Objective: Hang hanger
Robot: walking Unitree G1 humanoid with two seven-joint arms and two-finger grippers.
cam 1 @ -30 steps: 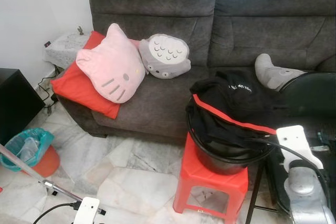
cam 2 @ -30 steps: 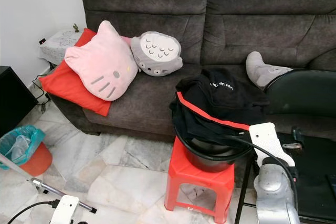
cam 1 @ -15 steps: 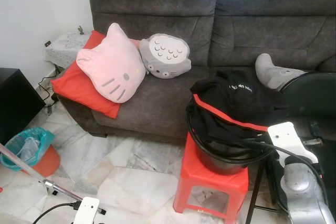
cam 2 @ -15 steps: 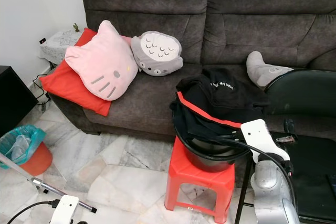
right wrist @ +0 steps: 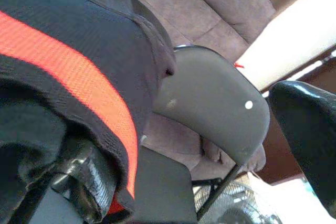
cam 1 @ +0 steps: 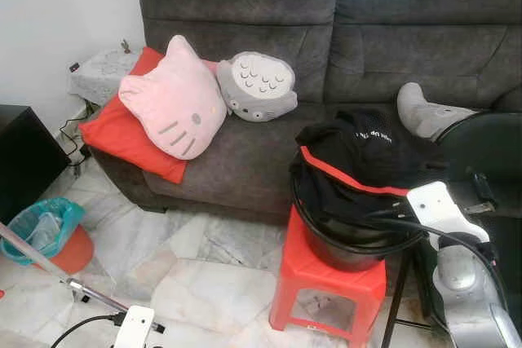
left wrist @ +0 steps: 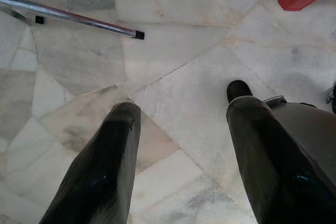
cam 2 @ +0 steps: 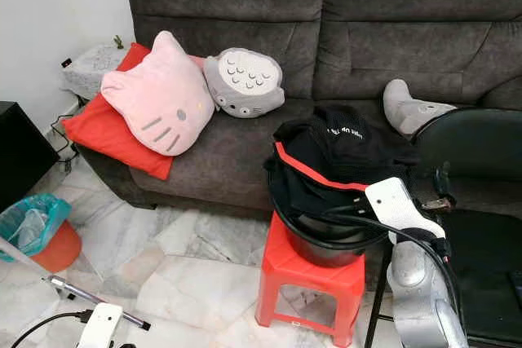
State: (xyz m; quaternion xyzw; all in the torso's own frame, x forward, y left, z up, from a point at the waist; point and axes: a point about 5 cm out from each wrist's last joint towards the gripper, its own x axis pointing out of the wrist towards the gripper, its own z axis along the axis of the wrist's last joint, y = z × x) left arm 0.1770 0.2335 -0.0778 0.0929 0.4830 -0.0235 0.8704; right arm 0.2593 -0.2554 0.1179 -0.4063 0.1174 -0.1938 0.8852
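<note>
Black garment (cam 1: 359, 152) heaped in bucket (cam 1: 342, 254) on red stool (cam 1: 326, 283), right end effector (cam 1: 479, 195) beside

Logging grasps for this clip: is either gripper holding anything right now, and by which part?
Left gripper is open over the floor, holding nothing. Right gripper is open beside the black garment, nothing clamped.

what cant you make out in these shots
- Hanger: none can be made out; the black garment piled over the black bucket on the red stool covers whatever lies inside.
- Right hand: in the eye views the white wrist housing hides its fingers.
- Metal pole: cut off by the left edge, so what it belongs to is unclear.
</note>
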